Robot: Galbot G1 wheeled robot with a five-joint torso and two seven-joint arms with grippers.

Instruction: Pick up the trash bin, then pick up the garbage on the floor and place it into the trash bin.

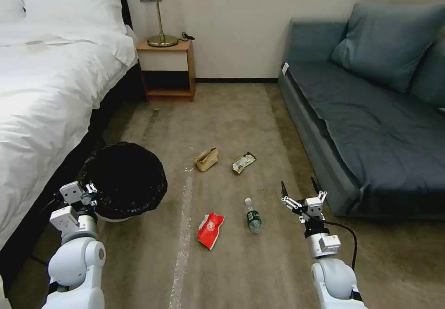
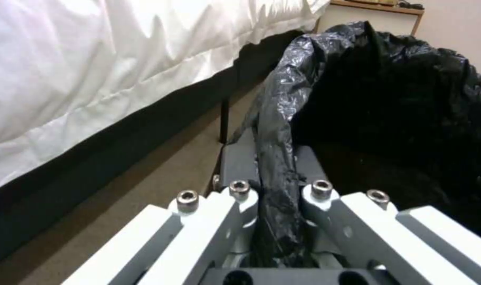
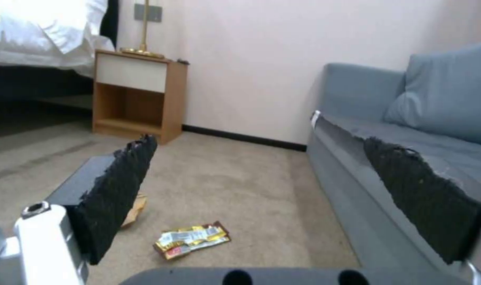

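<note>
left gripper [image 2: 274, 174] clamped on trash bin [image 1: 124, 179] liner

Both arms: glossy white rounded shells, silver-grey cylindrical wrist sections. Left gripper [image 1: 88, 189]: white and grey linkage bars; left wrist view shows four hex-socket screws across pivot joints, flat grey fingers [image 2: 239, 162], black base plate with two round holes. Right gripper [image 1: 302, 192]: white linkage, thin black fingertips; a black cable loops off the wrist on its right. Right wrist view: rough, frayed black pads [image 3: 116, 192], one hex-socket screw.
</note>
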